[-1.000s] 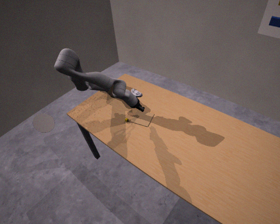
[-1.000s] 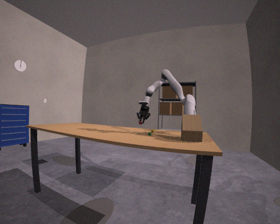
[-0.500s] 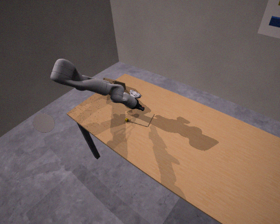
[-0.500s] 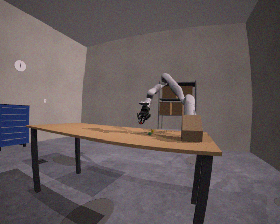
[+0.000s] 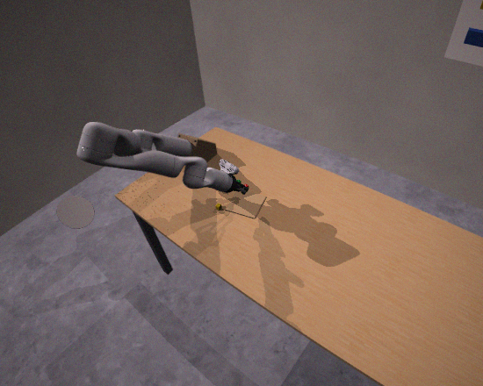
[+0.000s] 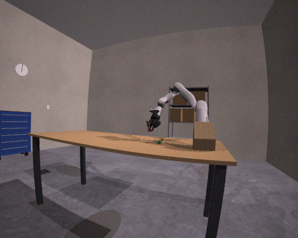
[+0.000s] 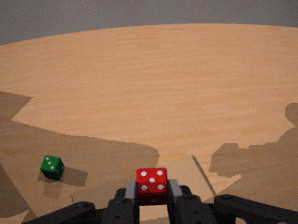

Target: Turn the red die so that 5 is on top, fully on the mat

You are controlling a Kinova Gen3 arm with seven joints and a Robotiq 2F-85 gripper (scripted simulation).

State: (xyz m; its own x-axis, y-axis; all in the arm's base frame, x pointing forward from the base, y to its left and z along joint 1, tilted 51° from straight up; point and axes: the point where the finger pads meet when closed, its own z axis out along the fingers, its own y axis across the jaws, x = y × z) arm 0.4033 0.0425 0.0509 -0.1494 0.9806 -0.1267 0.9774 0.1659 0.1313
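We saw the gripper point(image 7: 153, 197) pinching the red die point(image 7: 152, 183) between its two fingers, held in the air above the table point(image 6: 131, 147) and clear of the wood. In the wrist view the die face turned toward the camera carried five white pips, and the fingers pressed on its left and right sides. The arm point(image 5: 138, 153) rose to a raised elbow from the table's end where the brown box point(image 6: 204, 135) stood, then sloped down, with the gripper tilted down and outward along the table. Below it we could make out the mat point(image 5: 258, 210) only as a thin outline, the same colour as the wood, near that same end of the table. A green die point(image 7: 52, 165) lay on the table near the gripper, and a yellow die point(image 5: 219, 206) lay close to the mat's corner, toward the table's long edge. We could not read the top faces of those two dice.
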